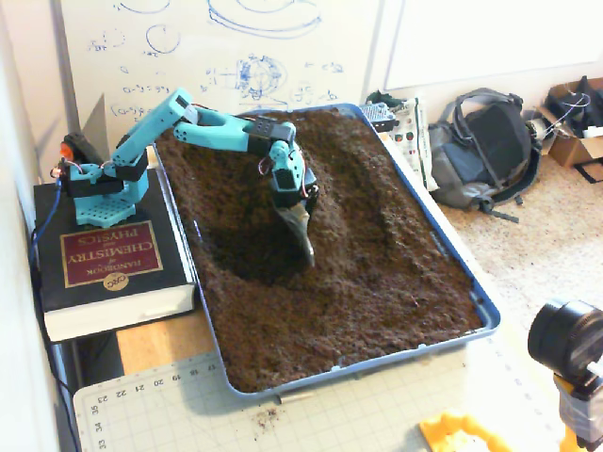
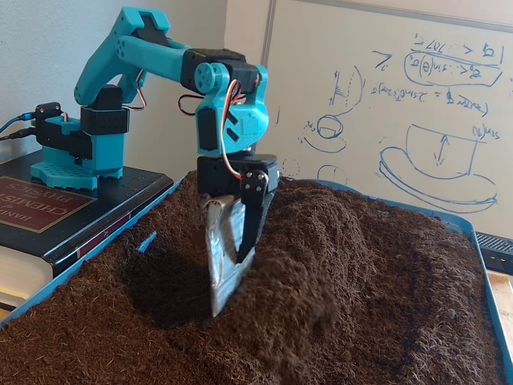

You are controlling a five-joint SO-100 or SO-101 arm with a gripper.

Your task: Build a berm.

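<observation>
Blade in the soil, berm half raised.

My gripper points straight down with its tip sunk in the soil, hard against the near flank of the berm; it appears fitted with a flat silvery blade, and I cannot tell whether the jaws are parted or holding anything. The berm runs lengthwise down the middle of the tray, on the far side of my gripper from my base. A scooped hollow lies on the base side. I judge the ridge formed but low and uneven; more pushes are needed to heap and even it.
</observation>
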